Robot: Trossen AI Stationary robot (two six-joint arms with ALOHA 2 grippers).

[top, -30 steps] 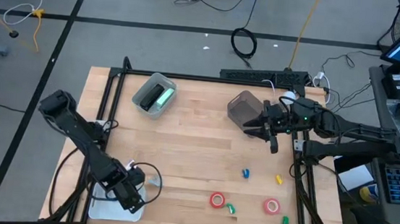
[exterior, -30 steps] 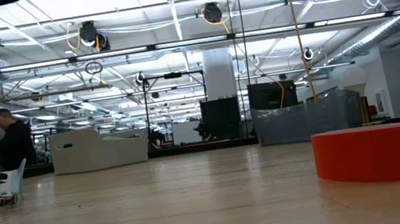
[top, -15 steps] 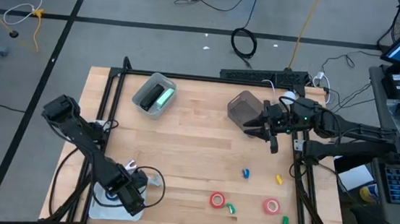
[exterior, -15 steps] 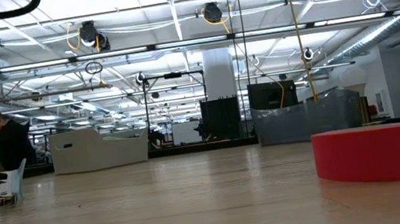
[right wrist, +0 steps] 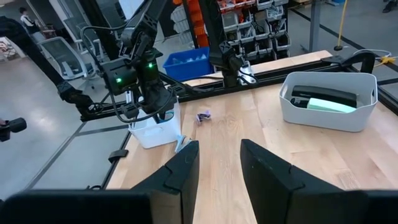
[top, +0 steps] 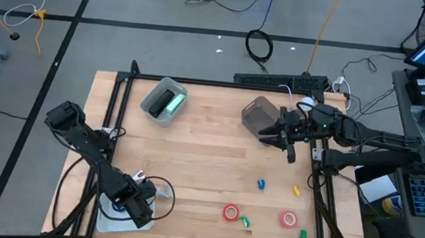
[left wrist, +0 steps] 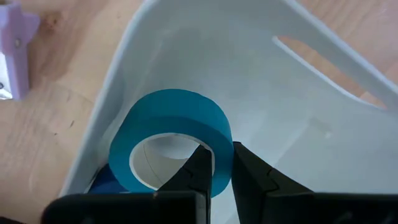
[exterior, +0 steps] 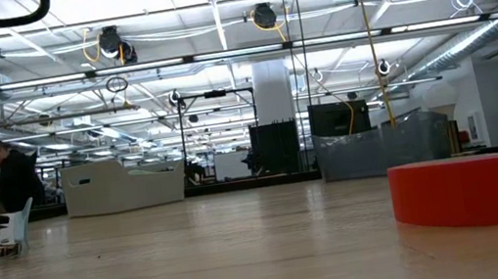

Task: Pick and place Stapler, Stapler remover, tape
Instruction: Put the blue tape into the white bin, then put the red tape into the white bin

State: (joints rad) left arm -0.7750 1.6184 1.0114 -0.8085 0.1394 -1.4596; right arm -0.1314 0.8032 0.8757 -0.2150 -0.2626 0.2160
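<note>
My left gripper hangs at the table's near left corner, inside the white bin, shut on a blue tape roll. A second blue roll lies under it in the bin. Two red tape rolls lie flat on the table near its near edge; one of them shows in the low view. The purple stapler remover lies on the table beside the white bin. A black stapler and a pale green one lie in a grey bin. My right gripper hovers open beside a dark bin. My left gripper holds the blue tape roll by its wall, one finger inside the pale core and the other outside. The fingers come from above, pointing down into the white bin. The roll sits tilted inside the bin, above the second blue roll.
Small blue, yellow and green pieces lie among the red rolls. The grey bin stands at the far left. The bare wooden middle of the table is free. A black frame edges the table.
My left gripper, still shut on the blue roll, has moved a little toward the table's near edge and lower into the white bin. The right arm has kept still.
</note>
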